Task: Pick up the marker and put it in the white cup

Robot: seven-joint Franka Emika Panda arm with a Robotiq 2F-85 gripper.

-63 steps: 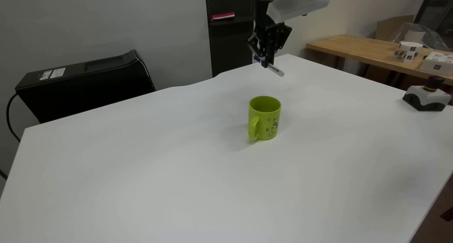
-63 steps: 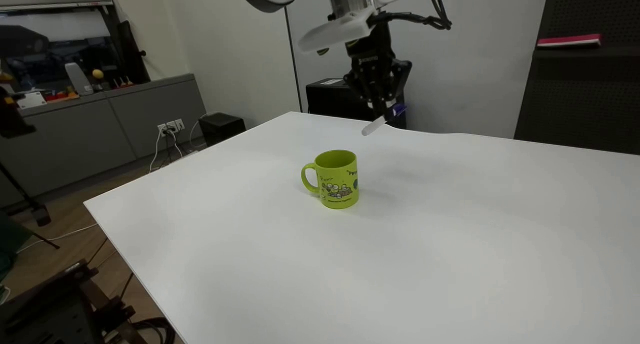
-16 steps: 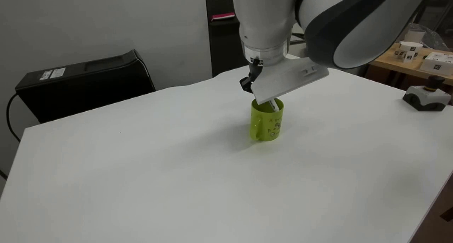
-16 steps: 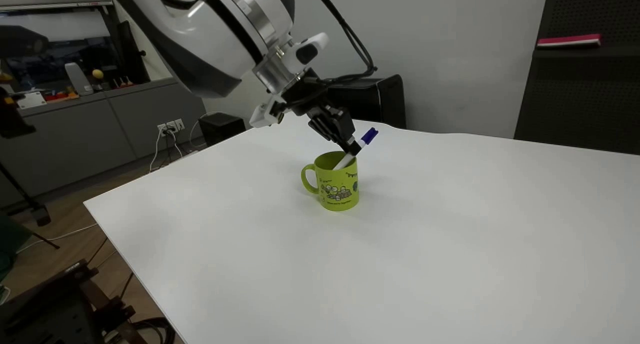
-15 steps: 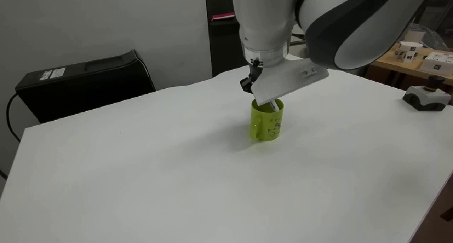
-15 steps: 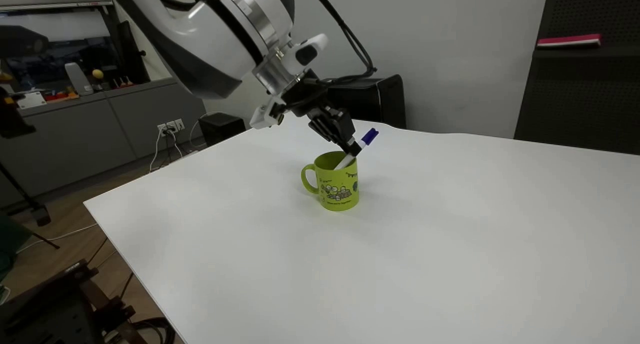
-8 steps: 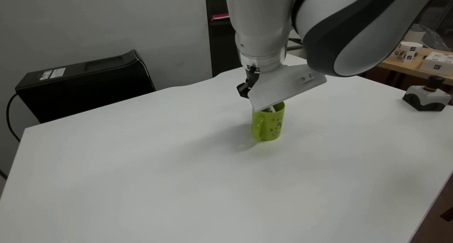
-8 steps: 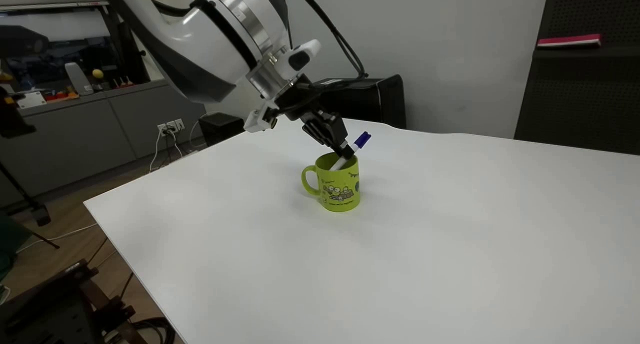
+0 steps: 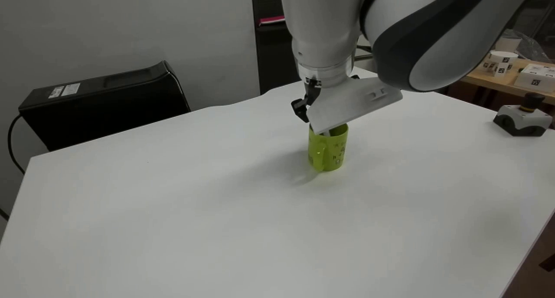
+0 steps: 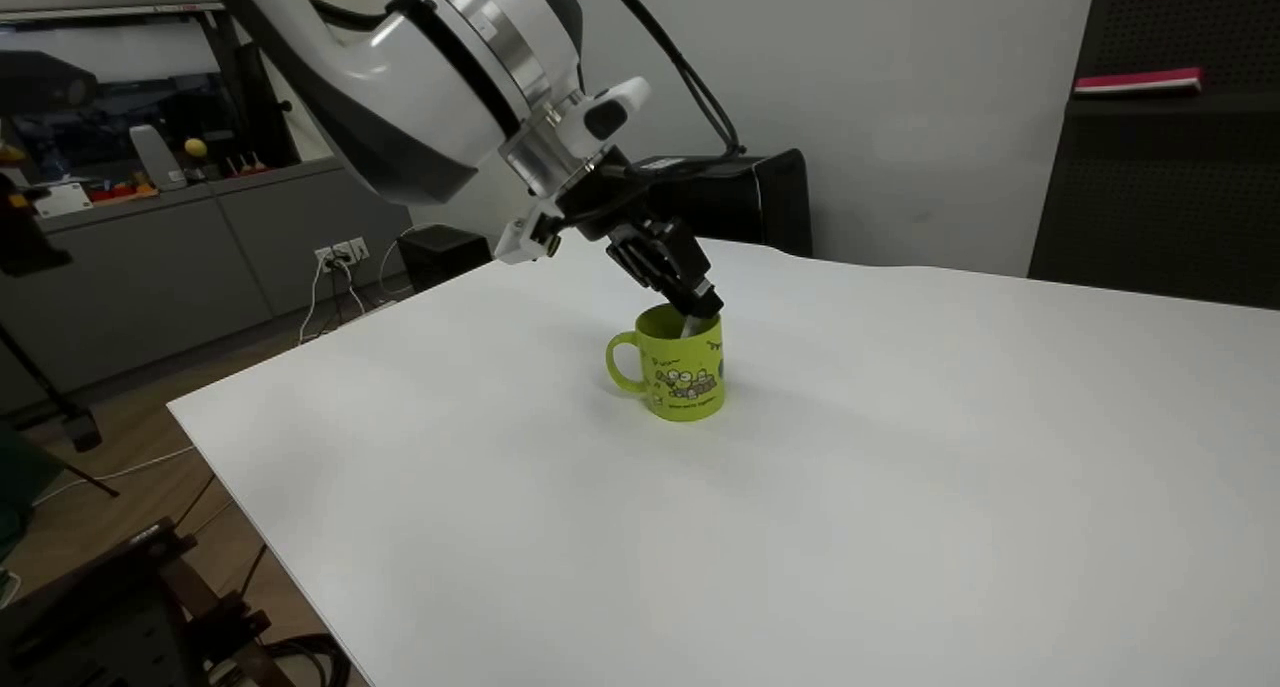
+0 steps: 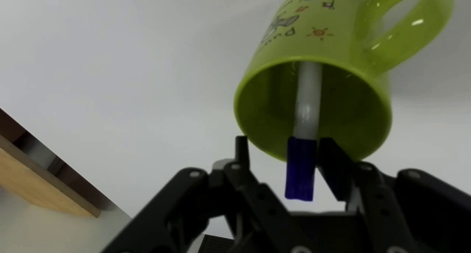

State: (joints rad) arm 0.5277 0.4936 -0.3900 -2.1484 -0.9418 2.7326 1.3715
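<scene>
The lime-green mug [image 9: 327, 155] stands upright on the white table and also shows in an exterior view [image 10: 682, 377] and the wrist view [image 11: 331, 35]. The marker [image 11: 301, 168] stands in the mug, its white barrel inside and its dark blue cap end up above the rim. In the exterior views only a bit of white barrel shows [image 9: 327, 133] [image 10: 690, 327]; the rest is hidden. My gripper [image 11: 282, 144] is open, its fingers on either side of the cap. The right finger is at or against the cap; a gap shows at the left finger. The gripper [image 10: 706, 307] is at the mug's rim.
A white and black box with a dark button [image 9: 523, 118] stands at the table's right edge. A wooden table [image 9: 485, 74] with white boxes is behind it. A black case [image 9: 108, 105] stands beyond the white table [image 9: 173, 220]. The arm covers part of the mug.
My gripper came over the mug with the marker slanted in it, then opened. The marker has swung more upright, and its cap no longer sticks out past the fingers. The mug has turned slightly.
</scene>
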